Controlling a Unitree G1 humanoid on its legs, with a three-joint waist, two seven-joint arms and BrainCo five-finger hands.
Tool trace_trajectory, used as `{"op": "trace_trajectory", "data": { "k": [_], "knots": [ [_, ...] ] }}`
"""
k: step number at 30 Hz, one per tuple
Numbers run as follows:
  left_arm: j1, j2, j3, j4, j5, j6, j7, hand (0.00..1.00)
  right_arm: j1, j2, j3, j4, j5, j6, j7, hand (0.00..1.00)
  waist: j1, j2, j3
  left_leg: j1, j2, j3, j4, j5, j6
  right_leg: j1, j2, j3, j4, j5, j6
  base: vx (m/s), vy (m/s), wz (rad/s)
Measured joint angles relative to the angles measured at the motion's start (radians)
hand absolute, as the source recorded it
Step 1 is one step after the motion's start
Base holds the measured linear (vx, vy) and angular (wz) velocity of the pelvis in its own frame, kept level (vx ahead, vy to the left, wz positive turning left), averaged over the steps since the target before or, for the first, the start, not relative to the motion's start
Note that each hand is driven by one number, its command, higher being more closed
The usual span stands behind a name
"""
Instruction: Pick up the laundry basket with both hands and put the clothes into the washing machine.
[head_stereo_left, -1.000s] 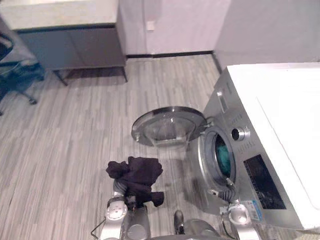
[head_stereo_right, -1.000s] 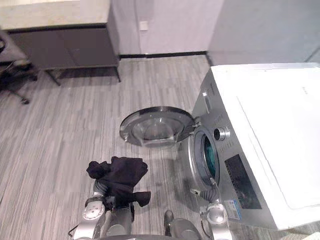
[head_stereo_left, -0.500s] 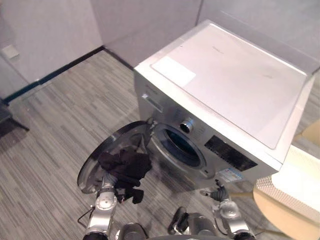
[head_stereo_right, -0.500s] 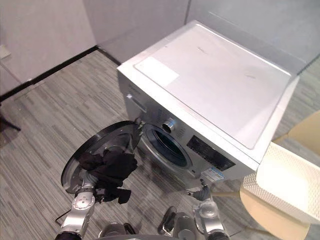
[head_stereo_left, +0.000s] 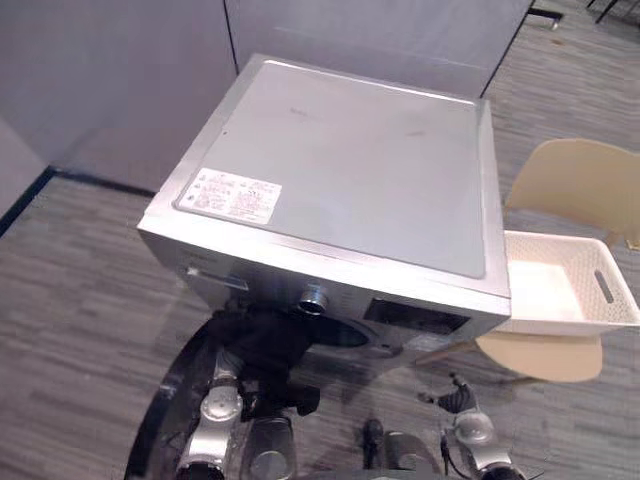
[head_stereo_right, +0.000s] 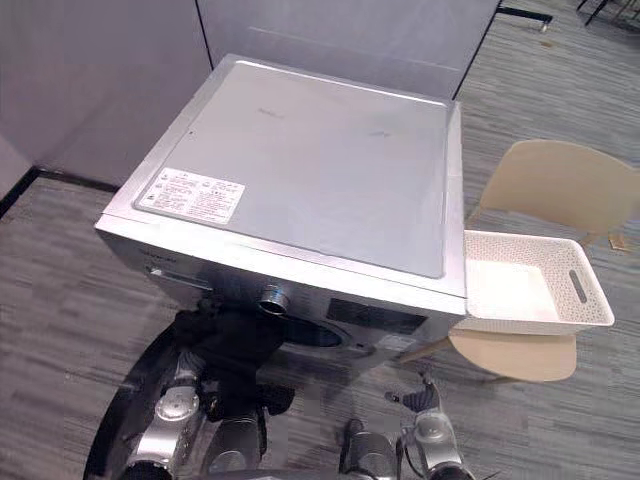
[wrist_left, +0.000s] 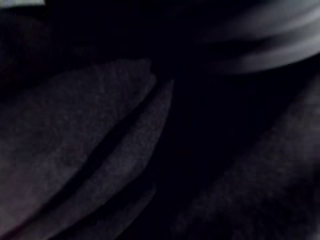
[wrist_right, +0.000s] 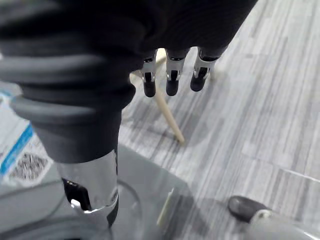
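As the head camera swings round to look down over the front edge of the silver-grey front-loading washing machine (head_stereo_left: 340, 170), the crumpled black garment (head_stereo_left: 268, 345) comes to lie against the machine's front panel, just beneath the round metal control knob (head_stereo_left: 313, 300) and at the left edge of the dark drum opening (head_stereo_left: 352, 336). Half a second earlier it hung over the round glass door (head_stereo_left: 160, 405), clear of the opening. The door is swung fully open at the machine's lower left. The garment is draped over the left hand (head_stereo_left: 226, 378), and in the left wrist view dark cloth is pressed right up to the lens, and that hand is closed on the fabric. The right hand (head_stereo_left: 452, 396) hangs low before the right front corner of the machine, as in the earlier frames. Its dark-tipped fingers (wrist_right: 170, 82) point down, relaxed, and hold nothing. The white perforated plastic laundry basket (head_stereo_left: 565, 324) sits on the seat of a beige plastic chair (head_stereo_left: 570, 180), just beside the machine's right side, and looks empty. Judged from this, the load is at the drum mouth but not yet inside. A push inward past the rim, then a release, would finish the step.
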Motion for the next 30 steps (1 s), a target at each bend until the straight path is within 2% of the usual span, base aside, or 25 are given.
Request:
{"op": "trace_trajectory", "data": {
  "k": [2, 3, 4, 6, 7, 8, 9, 13, 15, 19, 20, 23, 24, 25, 27, 30],
  "knots": [
    [-0.015, 0.007, -0.015, -0.057, 0.001, -0.001, 0.010, 1.00, -0.013, 0.001, 0.000, -0.011, 0.002, -0.001, -0.002, 0.00, 0.001, 0.000, 0.035, -0.042, -0.012, 0.016, 0.065, -0.020, 0.017, -0.069, -0.027, 0.014, 0.101, -0.026, 0.010, -0.08, 0.181, -0.09],
    [-0.028, 0.005, -0.025, -0.095, 0.001, -0.002, 0.021, 1.00, -0.036, 0.000, 0.000, -0.041, 0.008, -0.001, -0.011, 0.00, 0.003, 0.008, 0.067, -0.097, -0.011, 0.025, 0.135, -0.047, 0.024, -0.145, -0.035, 0.028, 0.196, -0.049, 0.018, -0.16, 0.140, -0.22],
    [-0.034, 0.004, -0.029, -0.109, 0.001, -0.003, 0.022, 1.00, -0.044, 0.001, 0.001, -0.056, 0.013, -0.001, -0.018, 0.00, 0.002, 0.013, 0.071, -0.133, -0.005, 0.031, 0.171, -0.060, 0.029, -0.181, -0.037, 0.032, 0.239, -0.061, 0.018, -0.22, 0.105, -0.38],
    [-0.077, 0.003, -0.033, -0.134, -0.008, -0.003, 0.046, 1.00, -0.084, 0.006, 0.004, -0.119, 0.030, 0.000, -0.033, 0.00, 0.005, 0.013, 0.093, -0.275, 0.018, 0.053, 0.322, -0.125, 0.035, -0.356, -0.041, 0.084, 0.410, -0.133, 0.027, -0.22, 0.026, -0.44],
    [-0.088, -0.004, -0.034, -0.137, -0.012, -0.002, 0.050, 1.00, -0.091, 0.006, 0.004, -0.135, 0.031, 0.001, -0.039, 0.00, 0.004, 0.014, 0.108, -0.291, 0.023, 0.056, 0.348, -0.138, 0.031, -0.378, -0.042, 0.090, 0.442, -0.142, 0.026, -0.21, -0.018, -0.43],
    [-0.114, -0.010, -0.035, -0.150, -0.029, -0.002, 0.062, 1.00, -0.105, 0.010, 0.005, -0.182, 0.034, 0.003, -0.047, 0.00, 0.003, 0.010, 0.136, -0.338, 0.044, 0.073, 0.421, -0.166, 0.037, -0.445, -0.038, 0.116, 0.527, -0.171, 0.021, -0.25, -0.028, -0.43],
    [-0.128, -0.015, -0.035, -0.171, -0.040, -0.003, 0.068, 1.00, -0.113, 0.013, 0.013, -0.222, 0.039, 0.008, -0.060, 0.00, 0.004, 0.010, 0.138, -0.397, 0.066, 0.082, 0.480, -0.183, 0.038, -0.516, -0.031, 0.134, 0.589, -0.189, 0.018, -0.22, -0.023, -0.47],
    [-0.207, -0.040, -0.044, -0.207, -0.062, -0.007, 0.090, 1.00, -0.165, 0.023, 0.022, -0.318, 0.049, 0.020, -0.086, 0.00, 0.005, 0.005, 0.167, -0.585, 0.140, 0.102, 0.639, -0.216, 0.035, -0.745, -0.002, 0.166, 0.750, -0.207, 0.020, -0.19, -0.029, -0.55],
    [-0.283, -0.046, -0.059, -0.223, -0.068, -0.007, 0.106, 1.00, -0.205, 0.034, 0.022, -0.377, 0.057, 0.022, -0.106, 0.00, 0.003, 0.003, 0.189, -0.723, 0.178, 0.091, 0.756, -0.242, 0.032, -0.900, 0.016, 0.180, 0.867, -0.219, 0.010, -0.22, -0.068, -0.42],
    [-0.400, -0.055, -0.096, -0.269, -0.068, -0.007, 0.114, 1.00, -0.239, 0.036, 0.021, -0.447, 0.062, 0.024, -0.119, 0.00, -0.002, 0.002, 0.230, -0.888, 0.198, 0.061, 0.899, -0.265, 0.027, -1.073, 0.024, 0.193, 1.025, -0.251, 0.002, -0.10, -0.081, -0.10],
    [-0.446, -0.053, -0.110, -0.289, -0.068, -0.007, 0.133, 1.00, -0.250, 0.038, 0.019, -0.494, 0.067, 0.019, -0.132, 0.00, -0.001, 0.002, 0.233, -0.951, 0.206, 0.044, 0.955, -0.276, 0.026, -1.135, 0.029, 0.195, 1.085, -0.266, -0.001, -0.05, -0.073, -0.02],
    [-0.547, -0.047, -0.110, -0.305, -0.067, -0.004, 0.180, 1.00, -0.283, 0.034, 0.016, -0.540, 0.068, 0.009, -0.150, 0.00, -0.002, -0.010, 0.245, -1.029, 0.212, 0.029, 1.045, -0.295, 0.024, -1.226, 0.037, 0.216, 1.190, -0.289, -0.001, -0.04, -0.096, -0.02],
    [-0.567, -0.040, -0.112, -0.312, -0.066, -0.001, 0.193, 1.00, -0.284, 0.033, 0.015, -0.550, 0.068, 0.006, -0.151, 0.00, -0.004, -0.010, 0.245, -1.042, 0.212, 0.026, 1.057, -0.296, 0.024, -1.238, 0.037, 0.216, 1.202, -0.295, 0.003, -0.03, -0.102, 0.03],
    [-0.651, -0.001, -0.112, -0.332, -0.044, 0.004, 0.244, 1.00, -0.290, 0.034, 0.015, -0.574, 0.068, -0.007, -0.152, 0.00, -0.017, -0.011, 0.246, -1.083, 0.214, 0.010, 1.084, -0.298, 0.022, -1.274, 0.039, 0.212, 1.231, -0.298, -0.002, -0.02, -0.063, 0.03],
    [-0.714, 0.038, -0.111, -0.338, -0.024, 0.009, 0.273, 1.00, -0.291, 0.035, 0.015, -0.593, 0.068, -0.011, -0.152, 0.00, -0.025, -0.012, 0.246, -1.104, 0.215, 0.002, 1.096, -0.298, 0.022, -1.292, 0.041, 0.210, 1.243, -0.299, -0.003, -0.01, -0.031, 0.00],
    [-0.893, 0.162, -0.120, -0.335, 0.094, 0.063, 0.353, 1.00, -0.291, 0.050, 0.019, -0.598, 0.068, -0.044, -0.152, 0.00, -0.037, -0.017, 0.247, -1.121, 0.226, 0.000, 1.101, -0.298, 0.022, -1.311, 0.052, 0.209, 1.246, -0.298, -0.004, -0.01, -0.038, -0.08]
  ]
}}
